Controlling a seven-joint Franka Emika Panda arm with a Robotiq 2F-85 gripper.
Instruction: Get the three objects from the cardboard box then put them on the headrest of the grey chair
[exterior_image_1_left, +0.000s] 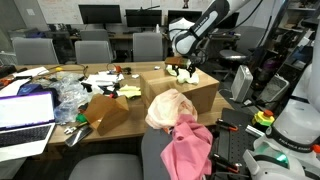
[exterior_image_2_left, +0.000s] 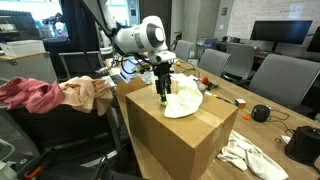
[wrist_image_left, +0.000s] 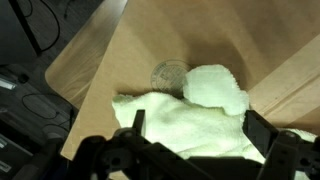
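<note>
Fingers (exterior_image_2_left: 163, 90) spread, pointing down, seemingly touching pale yellow-green cloth (exterior_image_2_left: 186, 101).

- Glowing evenly under soft indoor light in both exterior views.
- Staying mostly sharp in the wrist view, washing the yellow-green cloth (wrist_image_left: 190, 135) out nearly white.
- Sinking into shadow along that view's lower edge.

A: Over the cardboard box (exterior_image_2_left: 185, 140) we have the yellow-green cloth at our open claw's fingertips.
B: Just below is its flat, closed top, and the yellow-green cloth (wrist_image_left: 190, 120) lies on it.
A: Nearby, the peach cloth (exterior_image_1_left: 168, 108) and the pink cloth (exterior_image_1_left: 190, 148) drape the top of the grey chair (exterior_image_1_left: 150, 158).
</note>
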